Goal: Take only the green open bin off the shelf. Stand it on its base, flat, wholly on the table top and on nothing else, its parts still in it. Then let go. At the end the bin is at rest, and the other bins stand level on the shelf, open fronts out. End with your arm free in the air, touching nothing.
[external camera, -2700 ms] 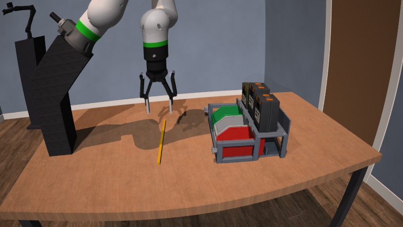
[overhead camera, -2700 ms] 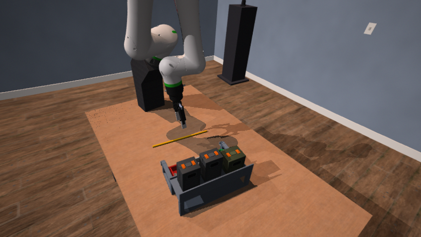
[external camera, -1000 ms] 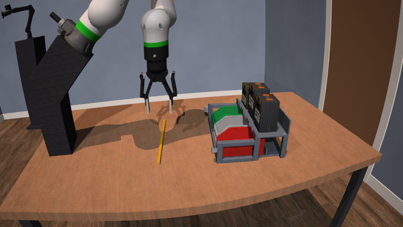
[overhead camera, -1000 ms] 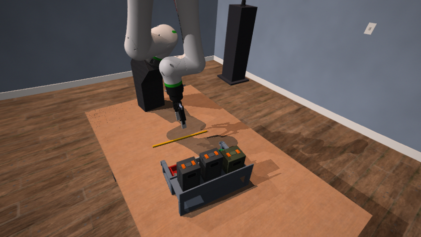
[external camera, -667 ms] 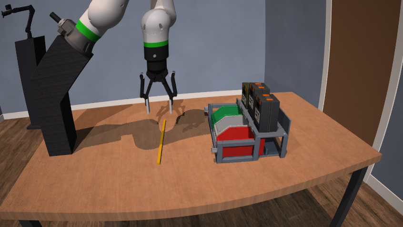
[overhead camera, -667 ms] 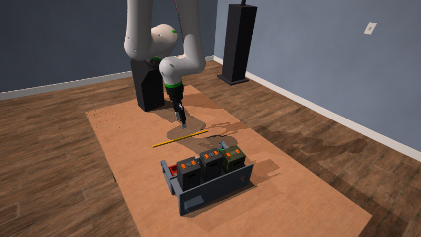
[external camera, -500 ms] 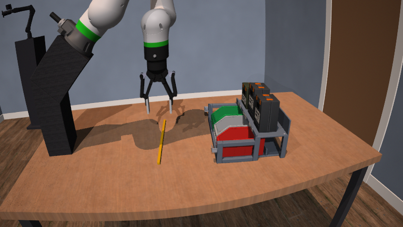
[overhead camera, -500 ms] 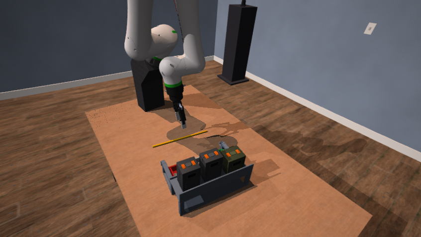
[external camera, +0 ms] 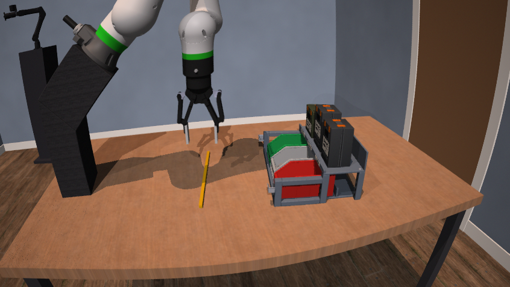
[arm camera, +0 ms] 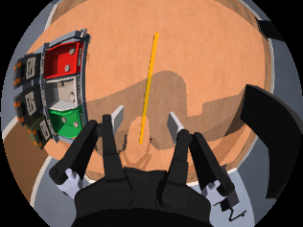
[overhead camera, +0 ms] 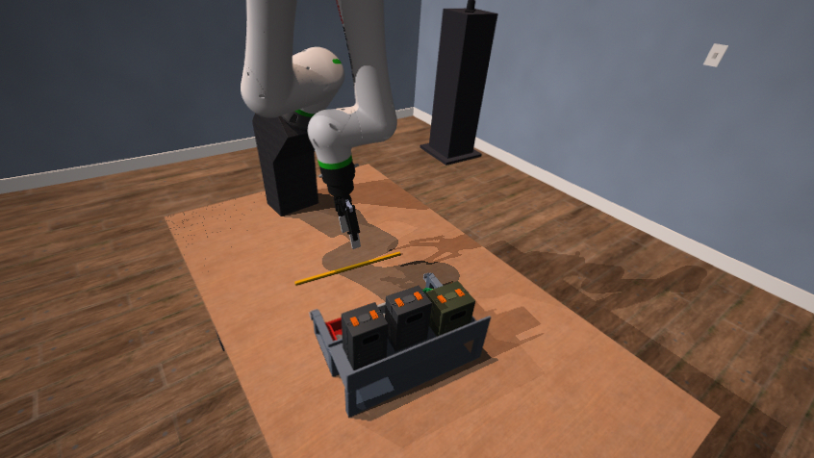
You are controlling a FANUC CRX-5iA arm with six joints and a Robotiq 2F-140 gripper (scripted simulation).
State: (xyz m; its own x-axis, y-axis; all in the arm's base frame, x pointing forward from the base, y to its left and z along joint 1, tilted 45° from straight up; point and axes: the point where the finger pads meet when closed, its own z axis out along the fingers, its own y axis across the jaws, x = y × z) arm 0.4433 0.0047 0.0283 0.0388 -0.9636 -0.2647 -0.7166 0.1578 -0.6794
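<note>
Hanging above the table top (overhead camera: 227,256) (external camera: 149,228) (arm camera: 216,61), your two-finger gripper (overhead camera: 348,230) (external camera: 201,137) (arm camera: 146,115) has its fingers spread around nothing, probably leaving room for a bin wall. Off to one side of it, well apart, the green open bin (external camera: 285,143) (arm camera: 67,123) sits in the shelf (external camera: 324,185) (arm camera: 85,52), held in line by the frame beside the grey open bin (external camera: 290,156) (arm camera: 61,92), with the red open bin (overhead camera: 334,328) (external camera: 299,169) (arm camera: 62,60) beyond. Small parts lie inside the green one, so you'd likely need to keep it level.

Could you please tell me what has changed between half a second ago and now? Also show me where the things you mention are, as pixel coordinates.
Nothing has visibly changed. The gripper (overhead camera: 349,236) (external camera: 201,141) (arm camera: 146,115) stays open and empty above the table, and the green bin (overhead camera: 426,291) (external camera: 287,143) (arm camera: 69,124) remains on the shelf (overhead camera: 420,358) (external camera: 324,189) (arm camera: 85,56).
</note>
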